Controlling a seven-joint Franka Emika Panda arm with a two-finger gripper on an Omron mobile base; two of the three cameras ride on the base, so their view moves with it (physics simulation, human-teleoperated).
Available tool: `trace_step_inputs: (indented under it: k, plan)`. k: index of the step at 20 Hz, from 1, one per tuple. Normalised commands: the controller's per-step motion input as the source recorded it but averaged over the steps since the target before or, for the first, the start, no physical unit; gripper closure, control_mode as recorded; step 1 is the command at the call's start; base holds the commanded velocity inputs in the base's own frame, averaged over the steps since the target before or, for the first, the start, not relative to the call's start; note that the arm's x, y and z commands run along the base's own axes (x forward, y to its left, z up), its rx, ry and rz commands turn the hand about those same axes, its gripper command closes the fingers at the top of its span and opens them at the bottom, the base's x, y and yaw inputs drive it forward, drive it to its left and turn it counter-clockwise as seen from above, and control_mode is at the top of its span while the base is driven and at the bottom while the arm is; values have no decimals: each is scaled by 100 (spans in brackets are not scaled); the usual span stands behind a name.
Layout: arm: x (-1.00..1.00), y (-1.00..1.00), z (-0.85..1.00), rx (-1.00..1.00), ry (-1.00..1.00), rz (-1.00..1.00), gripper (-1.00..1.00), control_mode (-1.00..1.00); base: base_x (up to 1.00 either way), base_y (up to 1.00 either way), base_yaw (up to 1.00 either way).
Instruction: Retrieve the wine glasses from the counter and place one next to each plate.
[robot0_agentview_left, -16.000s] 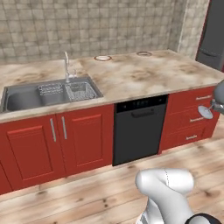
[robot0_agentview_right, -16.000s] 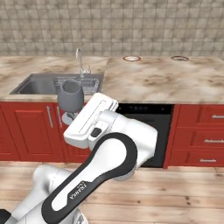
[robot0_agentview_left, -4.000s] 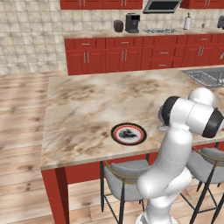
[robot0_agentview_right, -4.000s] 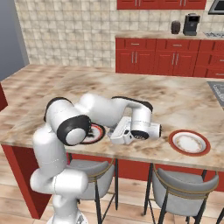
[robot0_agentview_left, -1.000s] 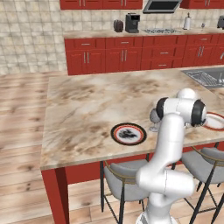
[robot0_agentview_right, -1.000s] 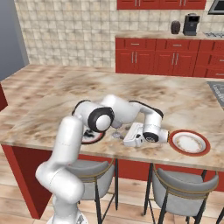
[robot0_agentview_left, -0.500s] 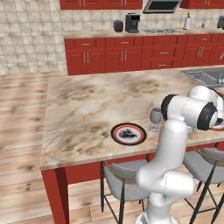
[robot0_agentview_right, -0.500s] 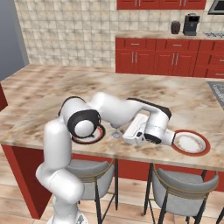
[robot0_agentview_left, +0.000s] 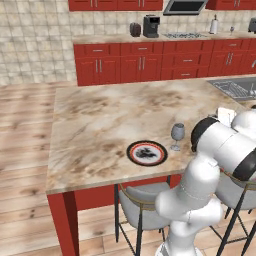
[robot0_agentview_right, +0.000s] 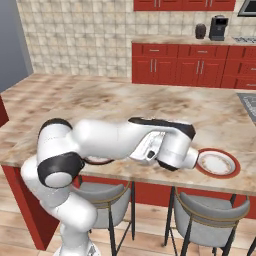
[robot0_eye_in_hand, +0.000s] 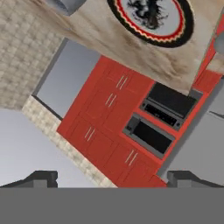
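One wine glass (robot0_agentview_left: 177, 134) stands upright on the marbled island, just right of the black-rimmed plate (robot0_agentview_left: 146, 152). The red-rimmed plate (robot0_agentview_right: 216, 162) lies further right near the island's front edge, partly behind my wrist (robot0_agentview_right: 172, 147). In the hand view my gripper (robot0_eye_in_hand: 113, 178) is open and holds nothing. It looks sideways over the black-rimmed plate (robot0_eye_in_hand: 151, 17), which appears upside down at the top. The counter (robot0_agentview_left: 200, 37) with the hob runs along the back wall. A tiny grey shape (robot0_agentview_left: 231, 29) stands on it, too small to make out.
A paper towel roll (robot0_agentview_left: 214, 25) and a coffee machine (robot0_agentview_left: 151, 26) stand on the back counter. The island's sink (robot0_agentview_left: 235, 87) lies at the far right. Stools (robot0_agentview_right: 200, 210) sit tucked under the island's front edge. My arm (robot0_agentview_right: 115, 140) stretches low across that edge.
My arm's elbow and wrist have swung sideways along the island's front edge. The wine glass has stayed beside the black-rimmed plate and the jaws have stayed open.
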Motion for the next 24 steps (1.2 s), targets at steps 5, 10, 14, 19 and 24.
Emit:
trace_step_inputs:
  k: [5, 10, 14, 19, 24]
  plan:
    - [-70, 54, 100, -1, -28, 0, -100, -100, 0, 0, 0]
    - [-89, 26, 98, -1, -32, 0, -100, -100, 0, 0, 0]
    - [-99, 33, 71, 0, -27, 0, -100, -100, 0, 0, 0]
    - [-88, 44, 23, 0, -24, 0, -100, -100, 0, 0, 0]
    - [-77, 23, 1, 0, -16, -3, -100, -100, 0, 0, 0]
